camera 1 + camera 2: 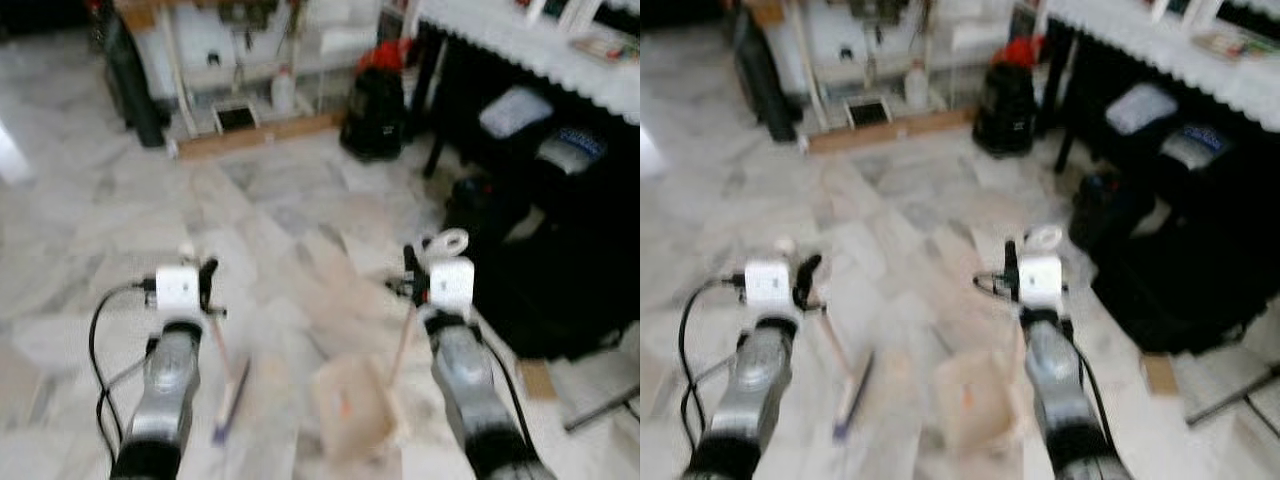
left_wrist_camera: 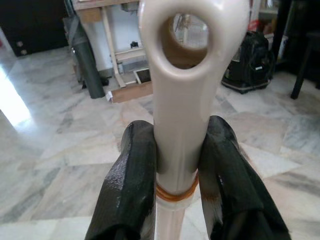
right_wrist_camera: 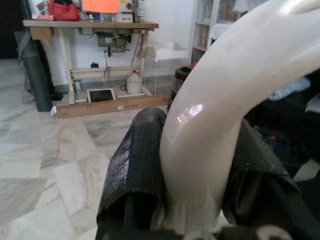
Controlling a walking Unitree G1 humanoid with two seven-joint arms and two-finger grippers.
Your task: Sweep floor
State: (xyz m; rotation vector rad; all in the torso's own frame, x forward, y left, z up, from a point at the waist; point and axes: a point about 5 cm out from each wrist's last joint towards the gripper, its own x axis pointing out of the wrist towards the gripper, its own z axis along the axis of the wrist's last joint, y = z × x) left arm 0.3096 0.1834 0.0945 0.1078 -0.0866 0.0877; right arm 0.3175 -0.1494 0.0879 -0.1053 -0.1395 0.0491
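**Both grippers clamped, broom and dustpan down on the marble**

Your left gripper [image 2: 175, 165] is clenched on the cream broom handle [image 2: 182, 95]; you can see the black fingers [image 2: 132, 185] pressed on either side just below the hanging hole. In the head view that handle runs down from the gripper, left of centre, to the broom head [image 1: 232, 400] in the lower middle of the frame, on the marble floor [image 1: 90, 220].

Your right gripper [image 3: 197, 175] is grasping the curved white dustpan handle [image 3: 220, 105], fingers tight on both sides of it. Its thin stick slants down to the pale dustpan [image 1: 352, 405], lower centre of the frame, just right of the broom head.

The head views are blurred. Upper centre stands a black bag with a red top [image 1: 375, 100], beside a workbench [image 3: 90, 24]. A dark table with a white lace cloth [image 1: 530, 50] fills the upper right.
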